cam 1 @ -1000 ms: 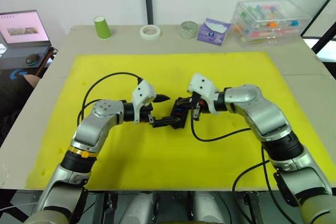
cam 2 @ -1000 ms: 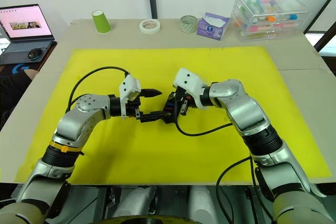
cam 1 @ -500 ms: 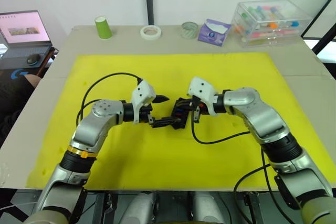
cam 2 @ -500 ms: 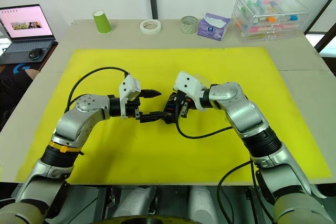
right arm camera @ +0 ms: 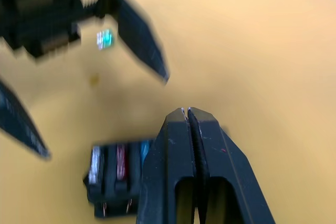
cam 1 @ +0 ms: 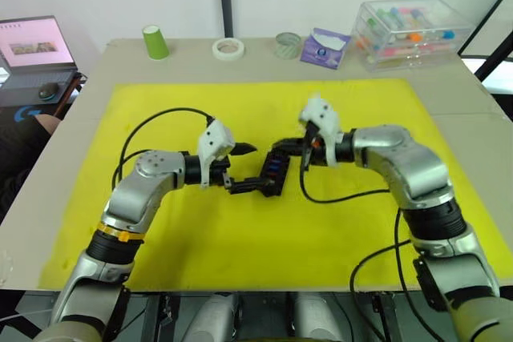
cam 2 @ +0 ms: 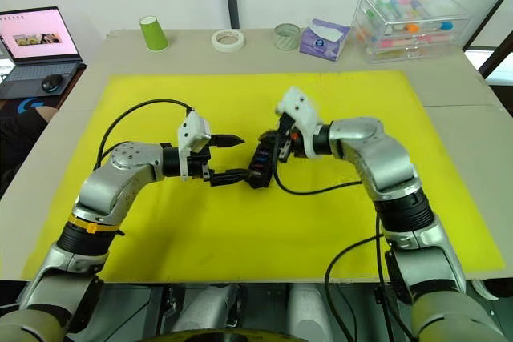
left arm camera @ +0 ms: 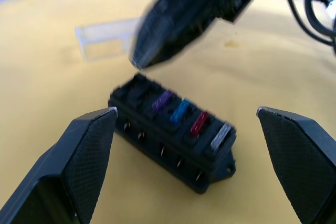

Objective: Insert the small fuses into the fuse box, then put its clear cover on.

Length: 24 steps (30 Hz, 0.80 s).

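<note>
The fuse box [left arm camera: 173, 129] lies on the yellow mat [cam 1: 240, 238] between the two grippers, near the mat's middle. In the left wrist view it sits between the left gripper's [left arm camera: 186, 171] two black fingers, which stand wide apart and touch neither side of it. Four small fuses [left arm camera: 181, 111] show seated in one row of its slots: purple, blue, red and grey.

The right gripper [right arm camera: 188, 113] hangs just above the fuse box, at its end away from the grey fuse, with its fingers pressed together and nothing visible between them. In the head views it reaches in from the robot's right [cam 2: 276, 138], its tips close over the box.

A teal fuse [right arm camera: 105, 39] lies loose on the mat beyond the left gripper's fingers, apart from the box. The clear cover [left arm camera: 105, 38] lies flat on the mat past the fuse box, on its far side from the left gripper.

At the table's far edge stand a green cup [cam 1: 155, 42], a tape roll [cam 1: 228, 48], a tissue pack [cam 1: 325, 47] and a clear bin [cam 1: 413, 31] of coloured tubes. A laptop [cam 1: 36, 42] sits off to the robot's left.
</note>
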Each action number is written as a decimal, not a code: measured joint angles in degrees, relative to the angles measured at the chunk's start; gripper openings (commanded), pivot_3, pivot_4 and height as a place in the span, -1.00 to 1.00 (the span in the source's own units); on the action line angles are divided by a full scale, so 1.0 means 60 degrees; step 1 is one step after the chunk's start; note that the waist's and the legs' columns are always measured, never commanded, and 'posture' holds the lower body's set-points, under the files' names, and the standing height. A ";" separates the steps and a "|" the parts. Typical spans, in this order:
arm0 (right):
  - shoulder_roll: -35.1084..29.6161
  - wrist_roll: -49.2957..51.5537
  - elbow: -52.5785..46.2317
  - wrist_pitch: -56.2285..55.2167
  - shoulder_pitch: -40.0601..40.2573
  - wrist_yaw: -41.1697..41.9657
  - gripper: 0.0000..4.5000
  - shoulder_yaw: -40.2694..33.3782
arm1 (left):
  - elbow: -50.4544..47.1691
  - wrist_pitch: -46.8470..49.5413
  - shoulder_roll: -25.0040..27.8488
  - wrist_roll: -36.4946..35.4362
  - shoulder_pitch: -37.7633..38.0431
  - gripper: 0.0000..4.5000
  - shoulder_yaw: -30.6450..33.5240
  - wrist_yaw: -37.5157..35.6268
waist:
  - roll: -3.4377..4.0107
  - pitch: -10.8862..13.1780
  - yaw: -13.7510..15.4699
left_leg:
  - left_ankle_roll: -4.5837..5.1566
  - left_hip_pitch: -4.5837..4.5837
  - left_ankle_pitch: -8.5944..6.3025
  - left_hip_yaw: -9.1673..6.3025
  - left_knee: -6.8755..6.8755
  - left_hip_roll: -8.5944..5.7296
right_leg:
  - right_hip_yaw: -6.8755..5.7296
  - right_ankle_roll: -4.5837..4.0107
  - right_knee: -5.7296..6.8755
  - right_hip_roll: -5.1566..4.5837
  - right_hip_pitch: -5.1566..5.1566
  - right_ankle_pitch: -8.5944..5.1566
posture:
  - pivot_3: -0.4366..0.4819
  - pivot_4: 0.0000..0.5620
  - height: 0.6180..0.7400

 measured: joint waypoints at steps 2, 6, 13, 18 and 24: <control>-0.0021 0.0470 -0.0331 0.0417 -0.0300 -0.0136 -0.99 -0.0557 | -0.0200 -0.0005 0.0386 -0.0159 -0.0028 1.00 0.0356 -0.0081 | 0.0000 0.0000 0.0006 | 0.0000 0.0001 0.0000 0.0000 -0.0001 0.0002 | 0.0000 0.0000 -0.0001 0.0001 0.0002 0.0000 | -0.05 -0.47 1.00; -0.1110 0.1242 -0.0861 0.0589 -0.0061 0.0098 -0.72 -0.1597 | 0.0133 -0.0012 0.2018 -0.0454 -0.0067 1.00 0.1449 -0.0634 | 0.0005 0.0005 0.0070 | 0.0000 -0.0002 0.0000 -0.0001 -0.0001 -0.0003 | -0.0003 0.0000 -0.0006 0.0000 0.0003 0.0000 | -0.05 -0.47 1.00; -0.3548 0.0055 -0.0571 -0.2753 0.3531 0.1132 0.38 -0.2510 | 0.2823 -0.1661 0.3786 -0.0039 0.0699 1.00 0.3062 -0.1284 | 0.0022 0.0013 0.0101 | 0.0005 0.0008 -0.0003 0.0014 -0.0002 -0.0005 | 0.0001 0.0000 0.0001 -0.0001 0.0006 0.0000 | -0.05 -0.47 1.00; -0.3647 -0.0504 -0.0063 -0.4791 0.5279 0.1087 0.99 -0.3314 | 0.4508 -0.2885 0.3843 0.0338 0.1370 1.00 0.3563 -0.1051 | 0.0021 0.0012 0.0038 | 0.0005 0.0007 -0.0003 0.0013 -0.0007 -0.0002 | 0.0001 0.0000 -0.0003 0.0000 0.0005 0.0000 | -0.05 -0.47 1.00; -0.3506 -0.0656 0.0269 -0.5446 0.5811 0.0762 0.99 -0.3487 | 0.4826 -0.3396 0.3770 0.0563 0.1489 1.00 0.3644 -0.0850 | 0.0022 0.0012 0.0047 | 0.0004 0.0008 -0.0002 0.0012 0.0000 -0.0002 | 0.0001 0.0000 0.0004 -0.0001 0.0010 0.0000 | -0.05 -0.47 1.00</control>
